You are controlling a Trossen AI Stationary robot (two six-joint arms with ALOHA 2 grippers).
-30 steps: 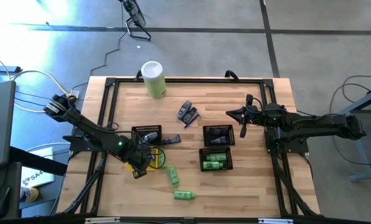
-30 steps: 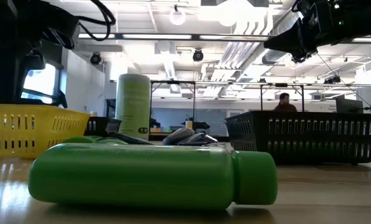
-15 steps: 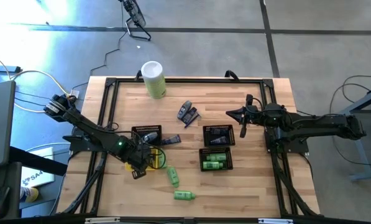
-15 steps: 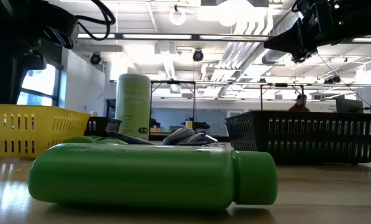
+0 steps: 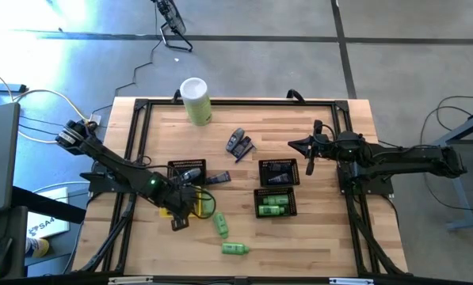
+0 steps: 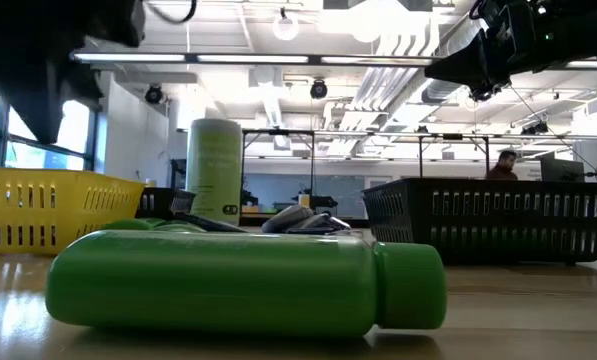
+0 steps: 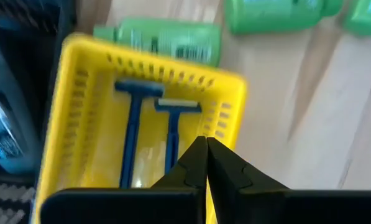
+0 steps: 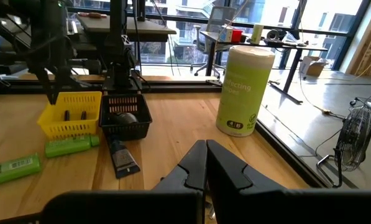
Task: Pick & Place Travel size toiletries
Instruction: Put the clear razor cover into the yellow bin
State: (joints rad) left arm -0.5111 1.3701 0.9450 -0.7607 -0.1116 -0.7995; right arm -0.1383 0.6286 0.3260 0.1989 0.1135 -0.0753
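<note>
Right now your left end effector [image 5: 181, 215] hangs closed and empty above the yellow basket [image 7: 79, 112]; nearest green tube [image 5: 221, 225] lies just beside it, lengthwise toward the desk's front edge.

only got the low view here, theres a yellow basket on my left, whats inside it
Observer: Two blue razors lie side by side in the yellow basket; the left wrist view looks down into it.
Operator: is the left gripper holding anything
Observer: No. The left gripper is shut and empty, above that basket.
Operator: how many green bottles are loose on the table
Observer: Three green bottles: one beside the yellow basket, and two nearer the front edge in the high view.
</note>
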